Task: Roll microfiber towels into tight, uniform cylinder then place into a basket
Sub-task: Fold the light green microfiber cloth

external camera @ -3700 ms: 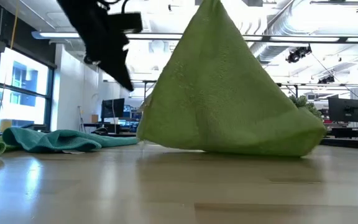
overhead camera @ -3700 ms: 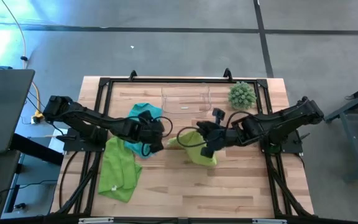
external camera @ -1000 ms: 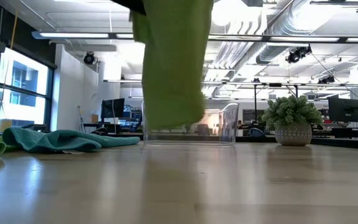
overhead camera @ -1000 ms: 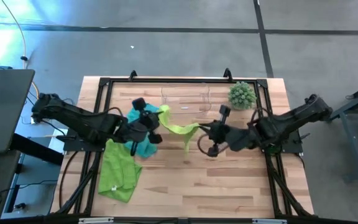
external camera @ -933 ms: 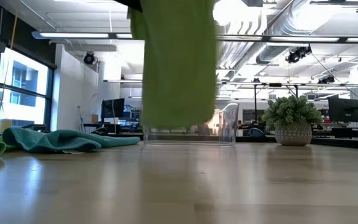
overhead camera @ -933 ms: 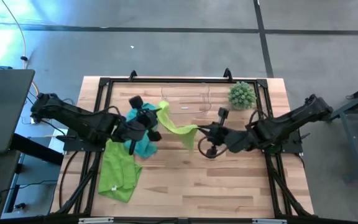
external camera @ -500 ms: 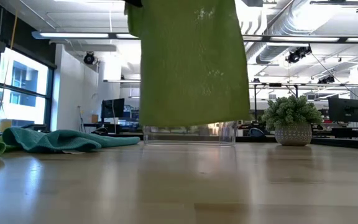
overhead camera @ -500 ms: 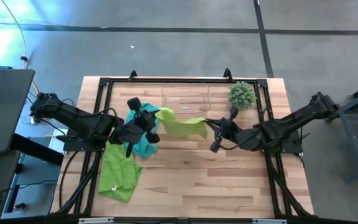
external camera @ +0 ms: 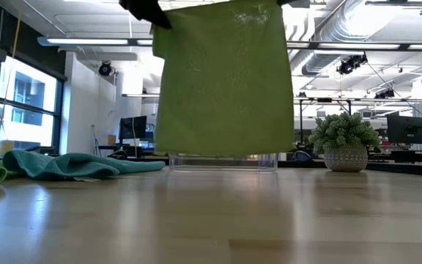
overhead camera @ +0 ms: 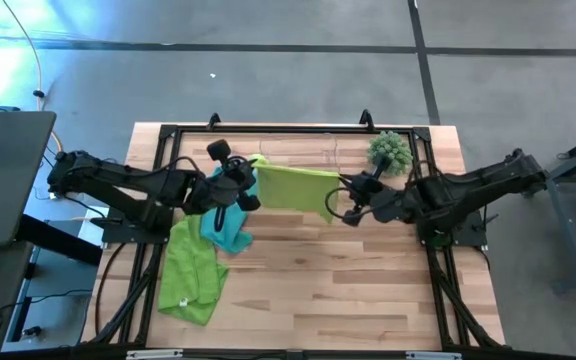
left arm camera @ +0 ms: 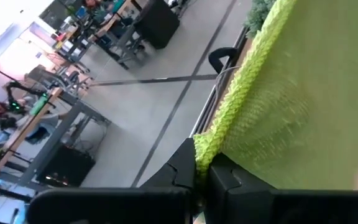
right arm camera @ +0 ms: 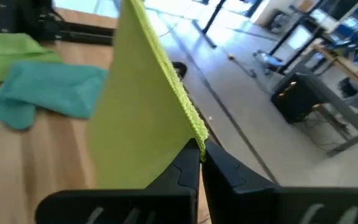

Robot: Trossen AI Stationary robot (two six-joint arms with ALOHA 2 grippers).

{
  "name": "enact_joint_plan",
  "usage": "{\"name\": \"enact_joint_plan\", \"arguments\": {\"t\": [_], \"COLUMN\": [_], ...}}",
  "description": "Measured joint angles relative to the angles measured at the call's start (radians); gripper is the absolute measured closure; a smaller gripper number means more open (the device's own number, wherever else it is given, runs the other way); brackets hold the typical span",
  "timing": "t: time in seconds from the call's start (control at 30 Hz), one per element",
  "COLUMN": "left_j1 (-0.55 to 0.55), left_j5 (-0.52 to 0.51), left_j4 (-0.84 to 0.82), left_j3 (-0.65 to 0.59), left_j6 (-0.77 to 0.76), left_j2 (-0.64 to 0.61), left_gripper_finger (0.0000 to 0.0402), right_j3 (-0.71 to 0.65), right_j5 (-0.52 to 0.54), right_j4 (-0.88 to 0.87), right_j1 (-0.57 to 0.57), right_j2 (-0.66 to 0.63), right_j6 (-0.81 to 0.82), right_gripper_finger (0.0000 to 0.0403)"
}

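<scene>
Grey concrete floor surrounds the wooden bench [overhead camera: 298, 290], which carries a black frame along its edges; beyond it, at bench height, an open workshop shows with desks, monitors and ceiling ducts. Near the far right corner stands a spiky green plant ball [overhead camera: 389, 152] in a pale pot; no arm touches it. On the left side of the bench a teal towel [overhead camera: 230, 225] lies crumpled, and a second lime towel [overhead camera: 190, 273] sprawls nearer the front, both loose and unrolled.

Between the arms a lime green towel [external camera: 224, 77] hangs spread flat like a curtain, clear of the bench, its lower hem straight and level; it is fuzzy, even in colour and not rolled at all. It stands in front of the basket [external camera: 266, 160], so from the low camera only the clear bottom strip and one corner of the bin show beneath the hem; from above, the bin at the far edge is faint and hard to make out.

The left tool [left arm camera: 202, 163] is clamped tight on one top corner of the hanging towel; the right tool [right arm camera: 201, 152] pinches the opposite top corner the same way; in both wrist views the stitched edge runs straight out of the closed fingers. In the low view both tools are cut off at the top.
</scene>
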Motion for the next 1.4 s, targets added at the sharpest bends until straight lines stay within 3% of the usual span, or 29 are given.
{"name": "enact_joint_plan", "arguments": {"t": [0.13,0.23,0.33,0.43,0.57,0.67,0.8,0.97,1.07,1.27,1.4], "left_j1": [-0.012,-0.036,-0.073,-0.115,-0.141,-0.140,-0.138,-0.134,-0.129,-0.086,-0.044], "left_j5": [0.045,0.213,0.393,0.487,0.589,0.734,0.912,1.053,1.064,0.818,0.807], "left_j4": [-0.015,-0.091,-0.139,-0.134,-0.101,-0.068,-0.054,-0.064,-0.055,-0.065,-0.105], "left_j3": [0.000,-0.007,-0.047,-0.087,-0.100,-0.099,-0.099,-0.097,-0.097,-0.097,-0.098], "left_j6": [-0.061,-0.202,-0.365,-0.461,-0.510,-0.525,-0.526,-0.535,-0.496,-0.490,-0.488], "left_j2": [0.000,0.002,0.041,0.090,0.174,0.226,0.295,0.339,0.341,0.340,0.376], "left_gripper_finger": [0.0401,0.0401,0.0401,0.0401,0.0401,0.0401,0.0401,0.0401,0.0401,0.0401,0.0401], "right_j3": [0.041,0.017,-0.061,-0.152,-0.260,-0.304,-0.319,-0.319,-0.319,-0.360,-0.418], "right_j5": [-0.105,-0.198,-0.222,-0.256,-0.361,-0.440,-0.537,-0.642,-0.647,-0.577,-0.496], "right_j4": [-0.051,-0.087,-0.078,-0.007,0.149,0.246,0.280,0.280,0.266,0.224,0.236], "right_j1": [-0.001,0.016,0.062,0.104,0.136,0.150,0.174,0.199,0.200,0.181,0.166], "right_j2": [-0.001,0.003,0.018,0.047,0.096,0.131,0.156,0.159,0.159,0.159,0.159], "right_j6": [0.099,0.206,0.286,0.386,0.500,0.562,0.625,0.638,0.637,0.728,0.829], "right_gripper_finger": [0.0403,0.0403,0.0403,0.0403,0.0403,0.0403,0.0403,0.0403,0.0403,0.0403,0.0403]}}
